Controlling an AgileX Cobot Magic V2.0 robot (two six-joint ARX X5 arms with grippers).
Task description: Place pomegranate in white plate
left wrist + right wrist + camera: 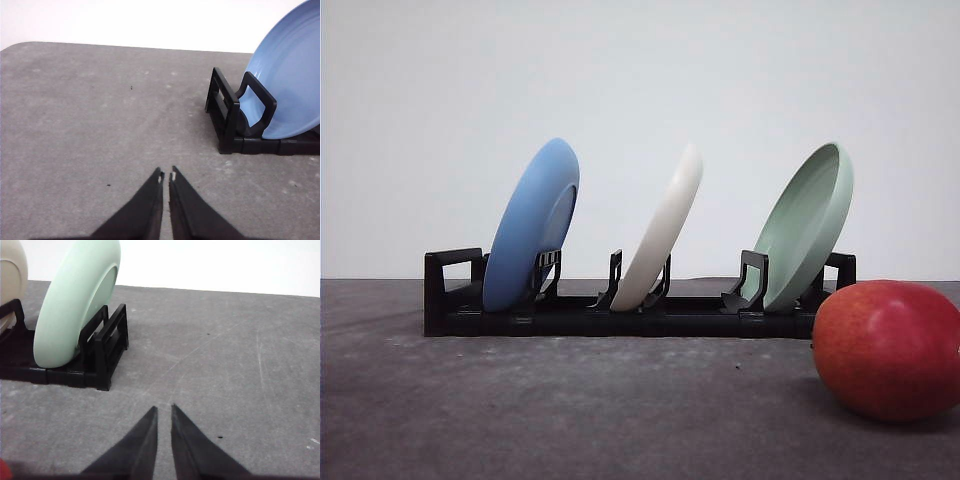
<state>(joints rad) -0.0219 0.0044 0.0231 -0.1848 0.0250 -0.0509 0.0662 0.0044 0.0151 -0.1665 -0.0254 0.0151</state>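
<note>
The pomegranate (889,349), a smooth, rounded red fruit, lay on the grey table (570,410) nearest the front camera, at the right edge and in front of the rack's right end. A sliver of red at the lower corner of the right wrist view (4,470) put it just beside the right gripper (164,411), probably the nearer arm. That gripper's tapered black jaws stood nearly together, a narrow slit between them, holding nothing. The left gripper (166,175) was likewise almost closed and empty, above bare table near the rack's left end. Behind the fruit stood the black slotted plate rack (640,312), carrying three plates on edge, all tilted right: blue plate (532,225), matte white plate (663,230) in the middle slot, pale green plate (808,225).
</note>
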